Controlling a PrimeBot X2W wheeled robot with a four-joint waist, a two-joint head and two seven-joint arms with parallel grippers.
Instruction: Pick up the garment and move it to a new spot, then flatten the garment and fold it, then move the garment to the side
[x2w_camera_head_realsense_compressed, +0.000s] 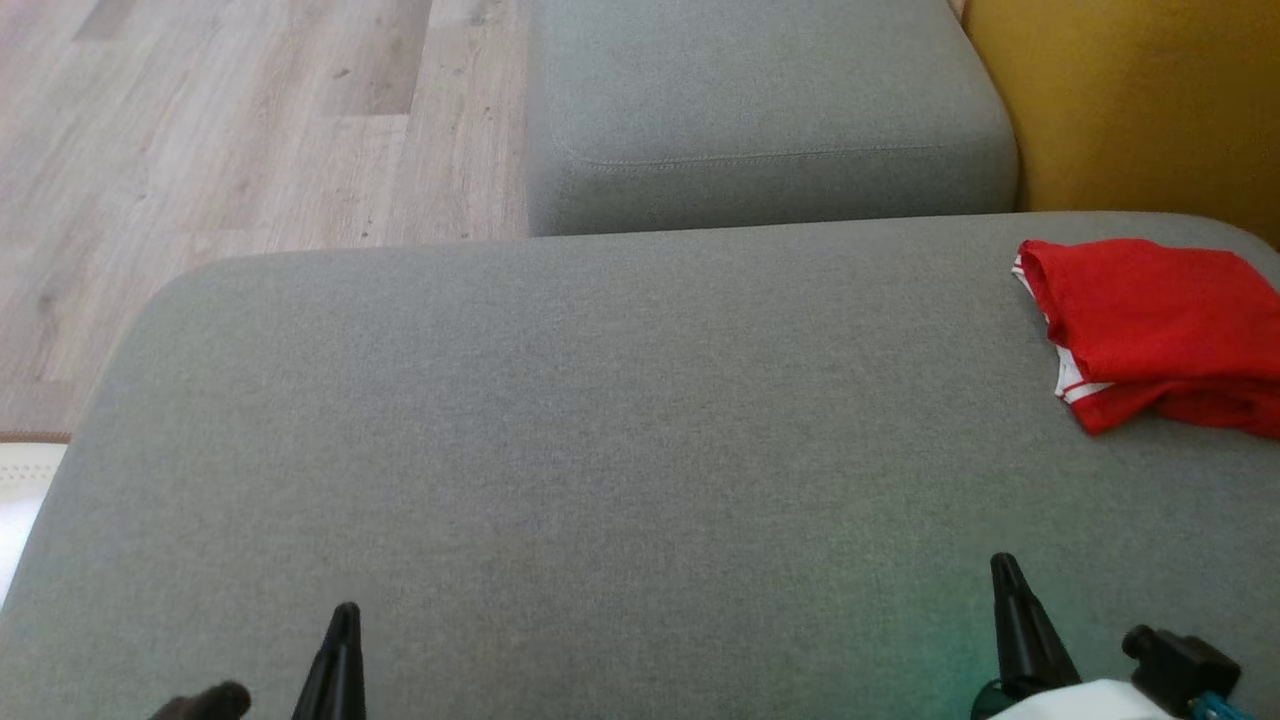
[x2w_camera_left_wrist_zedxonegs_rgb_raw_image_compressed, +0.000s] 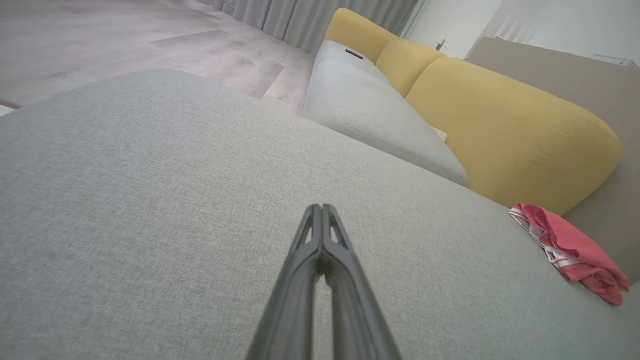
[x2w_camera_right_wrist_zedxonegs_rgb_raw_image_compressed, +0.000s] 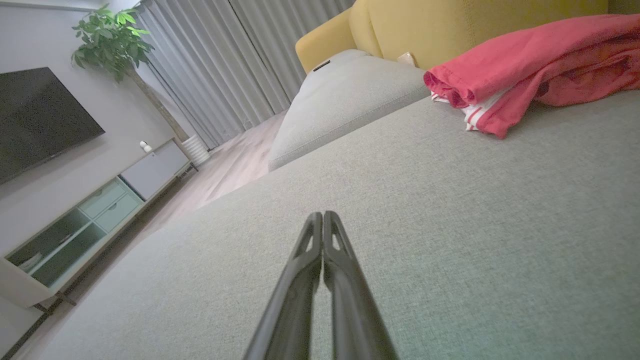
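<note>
Head view puts the folded red garment (x2w_camera_head_realsense_compressed: 1150, 320) well beyond the right pincer (x2w_camera_head_realsense_compressed: 1003, 566), pressed together like the left pincer (x2w_camera_head_realsense_compressed: 346, 612).

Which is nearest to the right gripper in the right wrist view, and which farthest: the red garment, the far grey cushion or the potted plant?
1. The red garment: ahead and to the right of the shut right gripper.
2. The far grey cushion: farther on, upper middle of the view.
3. The potted plant: farthest, upper left, beside the curtains.
</note>
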